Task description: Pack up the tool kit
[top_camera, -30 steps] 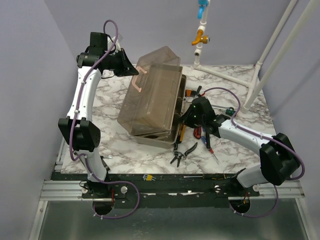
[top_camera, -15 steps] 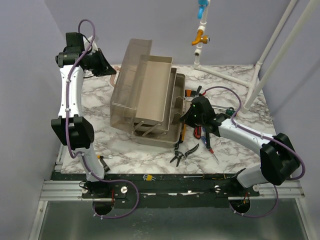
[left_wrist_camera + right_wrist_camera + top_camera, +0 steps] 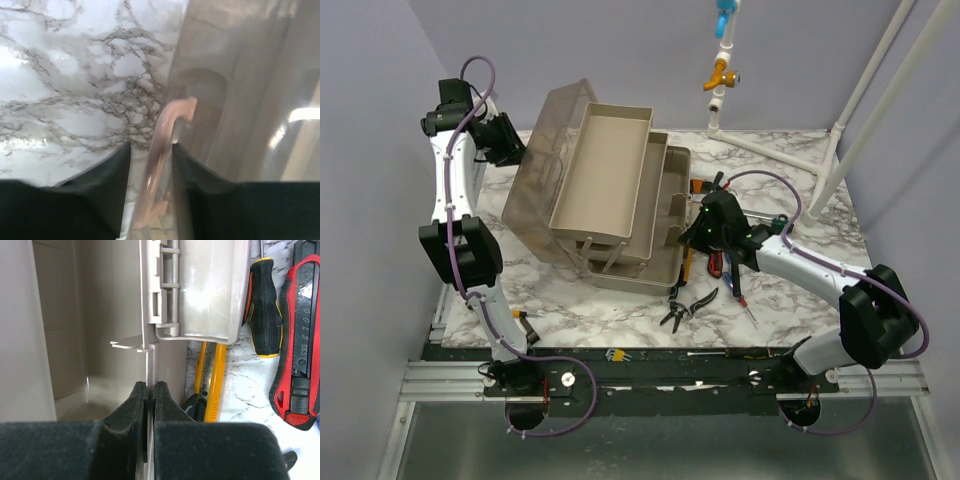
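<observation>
The tool kit's box point(image 3: 632, 281) stands open in the middle of the table. Its translucent lid point(image 3: 534, 190) leans back to the left and the beige trays point(image 3: 605, 165) are fanned out. My left gripper point(image 3: 510, 148) is at the lid's pink handle point(image 3: 172, 112). In the left wrist view its fingers point(image 3: 151, 146) straddle the handle slightly open, with a gap on the left side. My right gripper point(image 3: 692, 228) is shut on the box's right wall point(image 3: 150, 357), fingertips point(image 3: 151, 386) pinching the thin rim. Pliers point(image 3: 685, 308), a red knife point(image 3: 300, 340) and a black-and-yellow screwdriver point(image 3: 262, 310) lie on the marble right of the box.
A yellow-handled tool point(image 3: 212, 385) lies against the box's right side. A green-handled screwdriver point(image 3: 778, 222) sits behind my right arm. Small hex keys point(image 3: 615, 353) rest at the front edge. White pipes point(image 3: 840, 130) and a yellow valve point(image 3: 720, 75) stand at the back right.
The lid has swung up and over to the left with my left gripper on its handle, and the trays have fanned out. The left jaws have loosened. The right gripper has closed on the wall.
</observation>
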